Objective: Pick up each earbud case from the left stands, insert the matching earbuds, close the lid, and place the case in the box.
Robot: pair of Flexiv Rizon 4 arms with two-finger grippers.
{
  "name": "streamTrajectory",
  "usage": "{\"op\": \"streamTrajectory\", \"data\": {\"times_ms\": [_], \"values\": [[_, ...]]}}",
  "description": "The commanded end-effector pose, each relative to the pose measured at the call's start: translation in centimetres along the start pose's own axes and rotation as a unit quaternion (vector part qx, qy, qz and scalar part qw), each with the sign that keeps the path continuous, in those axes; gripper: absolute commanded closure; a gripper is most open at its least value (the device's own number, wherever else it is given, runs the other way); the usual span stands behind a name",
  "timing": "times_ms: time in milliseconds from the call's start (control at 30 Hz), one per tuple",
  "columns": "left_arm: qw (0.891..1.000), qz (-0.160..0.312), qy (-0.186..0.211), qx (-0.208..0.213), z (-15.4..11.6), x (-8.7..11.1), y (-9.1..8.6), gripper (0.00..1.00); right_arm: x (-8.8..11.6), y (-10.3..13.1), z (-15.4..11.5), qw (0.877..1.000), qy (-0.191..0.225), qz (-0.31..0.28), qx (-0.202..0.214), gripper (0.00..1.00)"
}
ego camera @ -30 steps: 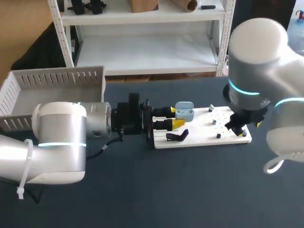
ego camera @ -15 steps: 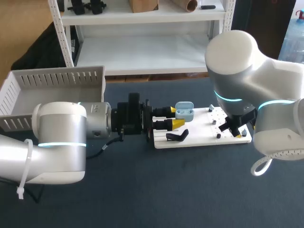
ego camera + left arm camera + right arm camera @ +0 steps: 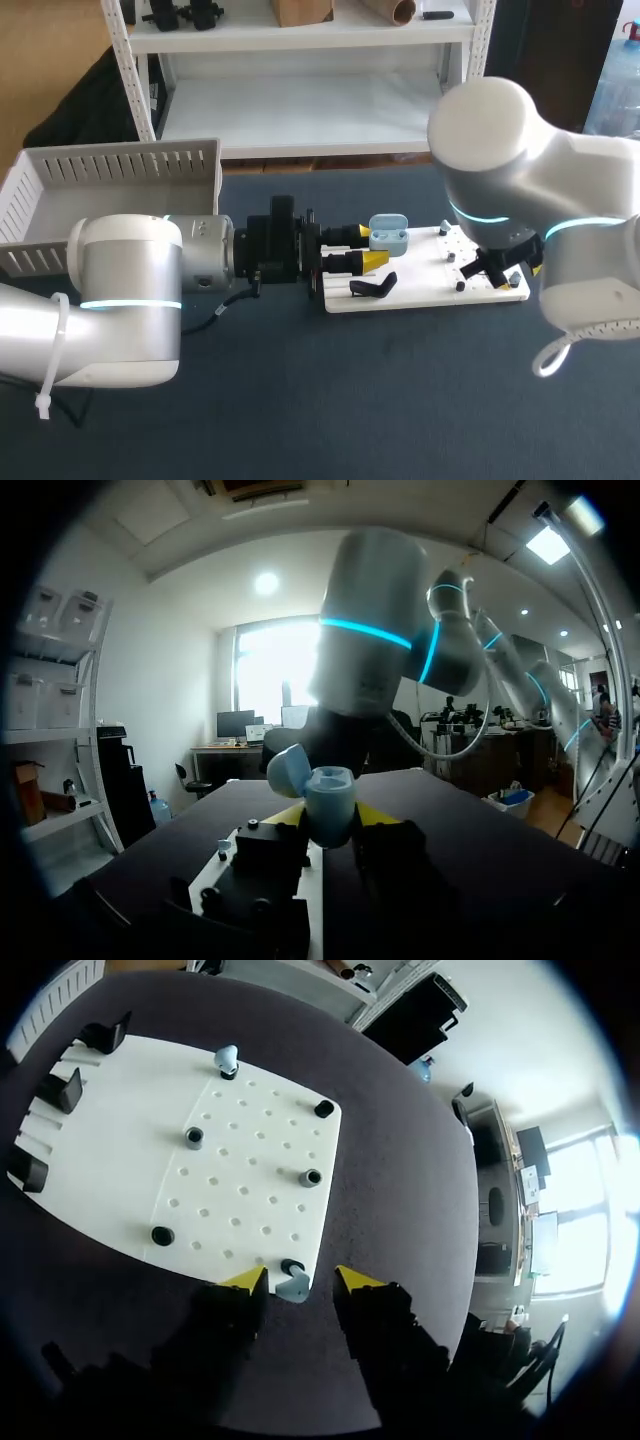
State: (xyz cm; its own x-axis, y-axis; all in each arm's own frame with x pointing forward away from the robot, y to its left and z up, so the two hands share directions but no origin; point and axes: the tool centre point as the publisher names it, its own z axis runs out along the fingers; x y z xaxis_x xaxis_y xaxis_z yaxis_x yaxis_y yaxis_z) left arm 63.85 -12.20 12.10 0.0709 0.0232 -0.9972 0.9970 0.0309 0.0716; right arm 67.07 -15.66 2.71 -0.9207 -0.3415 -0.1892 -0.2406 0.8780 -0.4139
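Pale blue earbud case (image 3: 328, 802), with its lid up, is clamped between the yellow tips of the left gripper (image 3: 326, 820). The right gripper (image 3: 298, 1278) hangs with fingers apart over the corner of the white board (image 3: 120, 1160); a pale blue earbud (image 3: 293, 1287) stands between them.

Earbud case (image 3: 388, 232): looking like smooth pale-blue plastic, catching a soft sheen.
Board (image 3: 425, 275): showing as matt white plastic.
Surface (image 3: 300, 400): reading as a dark, matt, cloth-like covering.
Arm shells (image 3: 120, 290): gleaming, glossy and smooth.
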Motion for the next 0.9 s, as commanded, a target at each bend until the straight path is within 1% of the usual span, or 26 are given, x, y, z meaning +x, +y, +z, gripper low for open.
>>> {"op": "streamTrajectory", "data": {"times_ms": [33, 300, 600, 900], "values": [[1.000, 0.001, -0.001, -0.004, 0.03, 0.02, -0.21, 1.00, 0.27, -0.02, 0.05, 1.000, -0.006, 0.004, 0.001, 0.60], [1.000, 0.001, -0.001, -0.004, 0.03, 0.02, -0.21, 1.00, 0.20, 0.02, 0.18, 1.000, -0.009, 0.007, -0.001, 0.66], [1.000, 0.001, -0.001, -0.004, 0.03, 0.02, -0.21, 1.00, 0.30, 0.11, 0.28, 1.000, -0.006, 0.007, -0.001, 0.67], [1.000, 0.001, -0.001, -0.004, 0.03, 0.02, -0.21, 1.00, 0.33, 0.12, 0.42, 1.000, -0.005, 0.008, 0.000, 0.74]]}}
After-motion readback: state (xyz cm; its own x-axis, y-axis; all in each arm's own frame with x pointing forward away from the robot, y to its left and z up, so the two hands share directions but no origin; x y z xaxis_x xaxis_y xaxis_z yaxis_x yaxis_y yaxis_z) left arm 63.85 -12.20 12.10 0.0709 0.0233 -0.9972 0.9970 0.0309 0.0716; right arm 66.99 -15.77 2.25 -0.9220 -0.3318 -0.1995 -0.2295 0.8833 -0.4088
